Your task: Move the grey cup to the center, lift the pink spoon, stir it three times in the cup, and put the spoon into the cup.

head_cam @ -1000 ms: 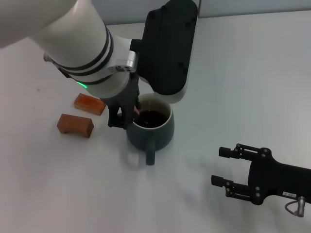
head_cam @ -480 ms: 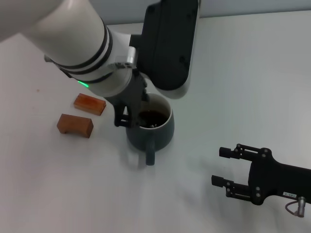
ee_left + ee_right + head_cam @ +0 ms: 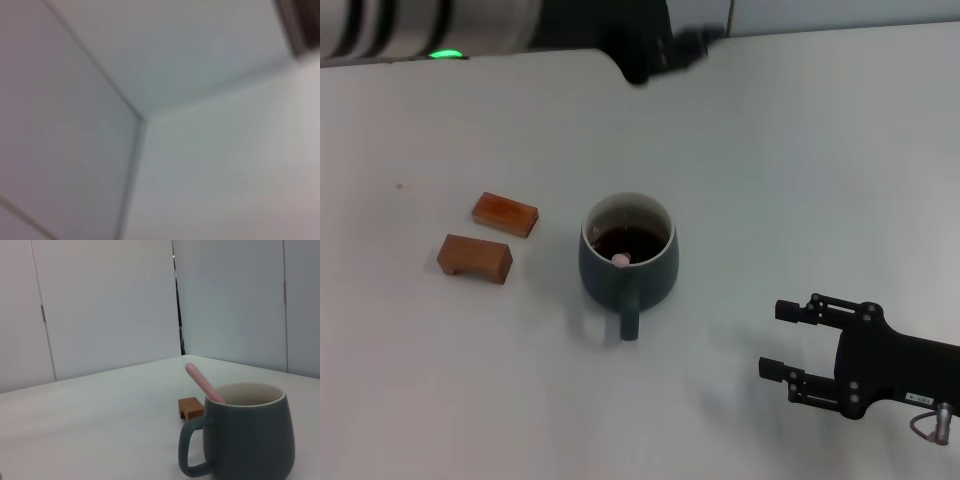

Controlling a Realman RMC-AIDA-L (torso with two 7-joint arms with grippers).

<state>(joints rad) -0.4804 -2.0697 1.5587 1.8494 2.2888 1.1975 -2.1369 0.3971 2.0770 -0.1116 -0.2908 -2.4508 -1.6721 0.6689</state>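
Observation:
The grey cup (image 3: 628, 262) stands mid-table with its handle toward me and dark liquid inside; it also shows in the right wrist view (image 3: 245, 437). The pink spoon (image 3: 621, 259) stands in the cup, its pink handle end leaning on the rim nearest me; in the right wrist view its handle (image 3: 204, 383) sticks up past the rim. My left arm is raised at the top edge of the head view, far above the cup; its gripper is partly in view. My right gripper (image 3: 788, 342) is open and empty at the lower right, apart from the cup.
Two brown wooden blocks (image 3: 504, 213) (image 3: 474, 257) lie to the left of the cup. One block (image 3: 191, 407) shows behind the cup in the right wrist view. The left wrist view shows pale surfaces and a dark object at the upper right.
My left arm has let go of the spoon and risen up and away from the cup. The spoon now stands in the cup alone. The right arm has not moved.

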